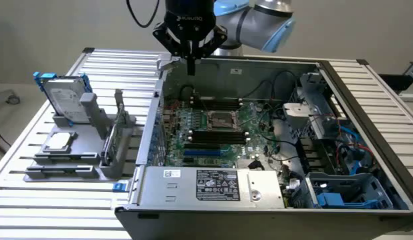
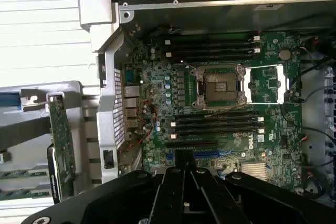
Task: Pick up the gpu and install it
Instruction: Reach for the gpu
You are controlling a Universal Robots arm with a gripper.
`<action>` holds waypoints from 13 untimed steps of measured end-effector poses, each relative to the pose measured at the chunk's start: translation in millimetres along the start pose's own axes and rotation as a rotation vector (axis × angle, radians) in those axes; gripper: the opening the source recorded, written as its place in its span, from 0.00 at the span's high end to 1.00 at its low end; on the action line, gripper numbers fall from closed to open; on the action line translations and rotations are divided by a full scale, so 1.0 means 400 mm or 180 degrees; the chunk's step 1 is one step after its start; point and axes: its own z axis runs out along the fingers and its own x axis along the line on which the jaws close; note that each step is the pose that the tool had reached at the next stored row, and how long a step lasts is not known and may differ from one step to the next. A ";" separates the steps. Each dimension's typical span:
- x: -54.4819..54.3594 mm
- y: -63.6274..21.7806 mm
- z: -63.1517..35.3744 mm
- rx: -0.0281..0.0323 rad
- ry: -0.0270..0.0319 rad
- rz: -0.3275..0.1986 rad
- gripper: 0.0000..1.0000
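Exterior view first: the gripper (image 1: 191, 67) hangs over the back rim of the open computer case (image 1: 313, 67), jaws pinched right together and holding nothing. The gpu (image 1: 113, 142) isn't picked up yet. It stands on edge in the grey stand (image 1: 66, 167) outside the case, on the exterior view's left, next to the hard drive (image 1: 63, 97), so I'd say we're at the very start, with the arm well apart from the card. Wrist view: the gripper (image 2: 186, 187) points down at the motherboard (image 2: 220, 124), fingers closed side by side, and the gpu (image 2: 62, 140) shows as a thin green board upright in the stand, on the far side of the case wall (image 2: 107, 108). My take on doing the pick well: the jaws need to be spread before going near that card, come straight down over its top edge, square to the board, and squeeze the flat faces, not the components. It's thin and upright, so any sideways nudge could tip it or jam it in the stand.
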 end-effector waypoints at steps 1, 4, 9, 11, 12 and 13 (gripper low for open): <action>0.000 0.000 0.000 0.0000 0.0000 0.0000 0.89; 0.000 0.000 0.000 0.0000 0.0000 0.0000 0.89; 0.000 0.000 0.000 0.0000 0.0000 0.0000 0.89; 0.000 0.000 0.000 0.0000 0.0000 0.0000 0.89; 0.000 0.000 0.000 0.0000 0.0000 0.0000 0.89; 0.000 0.000 0.000 0.0000 0.0000 0.0000 0.89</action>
